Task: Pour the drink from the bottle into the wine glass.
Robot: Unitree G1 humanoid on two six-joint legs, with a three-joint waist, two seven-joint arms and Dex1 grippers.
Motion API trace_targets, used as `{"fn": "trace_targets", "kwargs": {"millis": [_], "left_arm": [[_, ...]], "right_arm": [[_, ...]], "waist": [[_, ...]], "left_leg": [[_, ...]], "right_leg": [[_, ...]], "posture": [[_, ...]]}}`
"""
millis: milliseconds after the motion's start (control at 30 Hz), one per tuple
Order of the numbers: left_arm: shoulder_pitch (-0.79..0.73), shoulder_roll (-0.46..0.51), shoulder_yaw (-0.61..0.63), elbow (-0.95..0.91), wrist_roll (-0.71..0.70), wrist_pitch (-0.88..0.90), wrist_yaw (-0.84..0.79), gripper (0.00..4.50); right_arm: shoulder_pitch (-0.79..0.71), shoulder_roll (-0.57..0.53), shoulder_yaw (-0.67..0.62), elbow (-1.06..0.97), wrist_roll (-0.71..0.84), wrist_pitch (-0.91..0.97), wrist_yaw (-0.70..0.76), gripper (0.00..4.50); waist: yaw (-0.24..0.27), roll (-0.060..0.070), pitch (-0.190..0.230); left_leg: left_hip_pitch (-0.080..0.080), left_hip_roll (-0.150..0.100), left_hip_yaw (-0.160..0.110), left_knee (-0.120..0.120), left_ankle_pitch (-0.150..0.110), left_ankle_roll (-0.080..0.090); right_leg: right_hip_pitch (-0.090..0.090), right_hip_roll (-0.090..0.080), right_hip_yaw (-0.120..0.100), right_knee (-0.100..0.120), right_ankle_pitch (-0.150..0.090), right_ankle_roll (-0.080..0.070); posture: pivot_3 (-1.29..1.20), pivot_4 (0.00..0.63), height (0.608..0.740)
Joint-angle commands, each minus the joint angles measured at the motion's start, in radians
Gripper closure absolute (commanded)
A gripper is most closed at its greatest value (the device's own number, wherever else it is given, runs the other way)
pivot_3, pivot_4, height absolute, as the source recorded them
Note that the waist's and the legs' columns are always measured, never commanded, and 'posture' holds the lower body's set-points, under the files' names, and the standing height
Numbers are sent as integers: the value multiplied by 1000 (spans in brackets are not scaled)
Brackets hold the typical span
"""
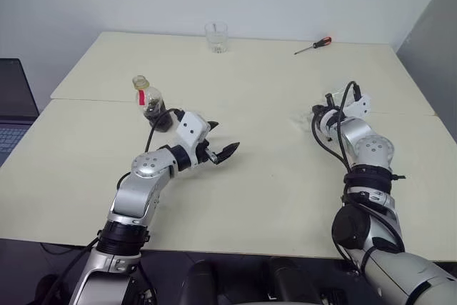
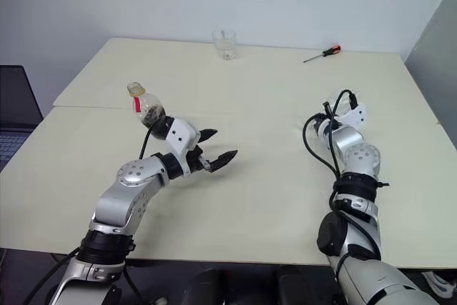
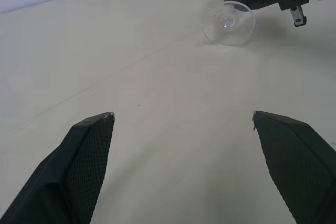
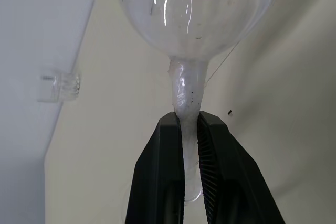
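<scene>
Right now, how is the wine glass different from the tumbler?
The wine glass has a stem, clamped in the right gripper; the tumbler is stemless and stands free at the table's far edge. The wine glass has a round bowl; the tumbler is straight-sided. Both are clear.

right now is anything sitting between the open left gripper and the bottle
Nothing visible does. The bottle stands on the table just beyond the left gripper, whose own wrist is the nearest thing to it. The tumbler and screwdriver sit far off; the right gripper is shut on the wine glass stem.
</scene>
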Motion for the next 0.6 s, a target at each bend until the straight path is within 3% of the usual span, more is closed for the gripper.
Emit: {"fn": "trace_targets", "kwargs": {"millis": [33, 167, 267, 333, 600], "left_arm": [[6, 5, 24, -55, 2, -11, 15, 0], [13, 8, 43, -50, 11, -18, 41, 0], [38, 19, 35, -41, 11, -12, 28, 0], [54, 30, 26, -44, 10, -6, 14, 0], [77, 54, 46, -86, -19, 41, -11, 0]], "right_arm": [[-42, -25, 47, -62, -20, -12, 49, 4363], [-12, -65, 271, -204, -162, -67, 262, 4365], [65, -73, 532, -251, -372, -215, 449, 4366], [91, -43, 638, -204, -484, -349, 511, 4366], [22, 95, 745, 185, -721, -751, 567, 4369]], "waist": [[0, 0, 0], [-3, 3, 2], [-8, 3, 2], [-16, 3, 1], [-7, 2, 2]], "left_leg": [[0, 0, 0, 0, 0, 0], [0, 0, 0, -1, 0, 0], [0, 0, 0, -2, 0, 0], [2, 1, 0, -5, 0, 0], [2, 0, 0, -5, 0, -1]], "right_leg": [[0, 0, 0, 0, 0, 0], [-2, 0, 2, 0, 0, 0], [-2, 1, 3, 0, 0, 0], [-2, 1, 4, -1, -1, 1], [-2, -1, 3, 1, 0, 0]], "posture": [[0, 150, 740], [0, 150, 740], [0, 150, 740], [0, 150, 740], [0, 150, 740]]}}
